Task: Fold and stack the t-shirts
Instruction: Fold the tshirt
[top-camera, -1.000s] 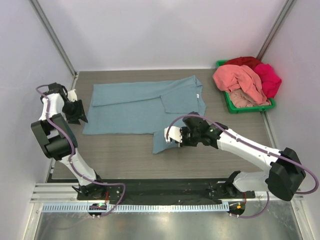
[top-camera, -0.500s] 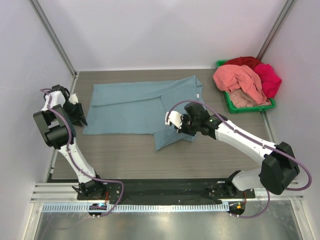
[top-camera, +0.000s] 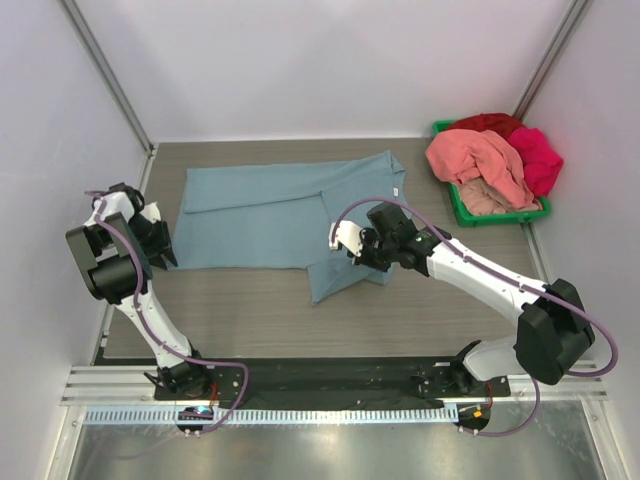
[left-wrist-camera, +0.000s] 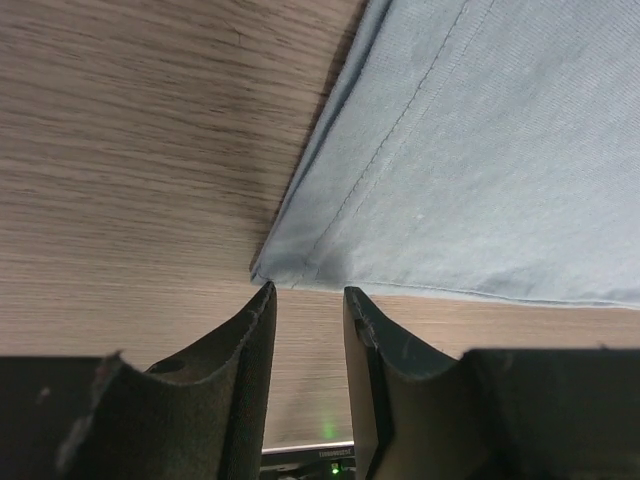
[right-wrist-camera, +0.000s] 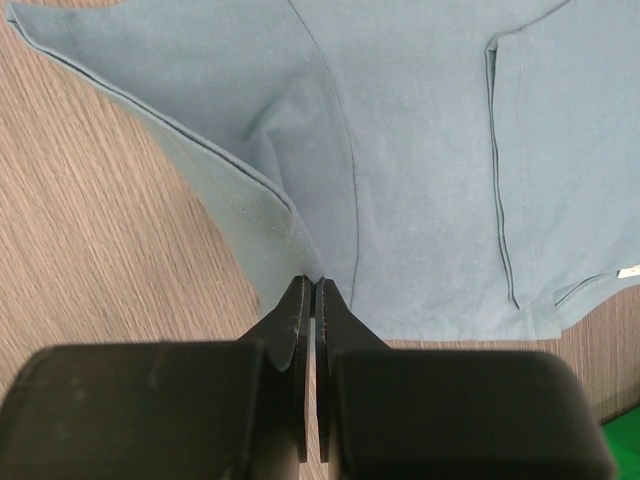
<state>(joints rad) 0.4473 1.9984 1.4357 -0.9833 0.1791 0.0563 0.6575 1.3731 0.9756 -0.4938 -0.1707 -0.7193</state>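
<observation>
A dusty blue-grey t-shirt (top-camera: 270, 210) lies spread on the wooden table, with a small white label (top-camera: 398, 191) near its right edge. My right gripper (top-camera: 350, 252) is shut on a fold of its near right part (right-wrist-camera: 300, 250) and holds it just above the cloth. My left gripper (top-camera: 165, 250) is open just short of the shirt's near left corner (left-wrist-camera: 275, 268), touching nothing. More t-shirts lie piled in the bin: salmon-pink (top-camera: 478, 160), magenta (top-camera: 538, 158), red (top-camera: 490, 124).
A green plastic bin (top-camera: 462, 210) stands at the back right corner. A metal rail (top-camera: 300, 412) runs along the near edge. White walls close in the table on three sides.
My right gripper has carried the shirt's near right flap up and back, over the shirt body. My left gripper has moved down to the shirt's near left corner.
</observation>
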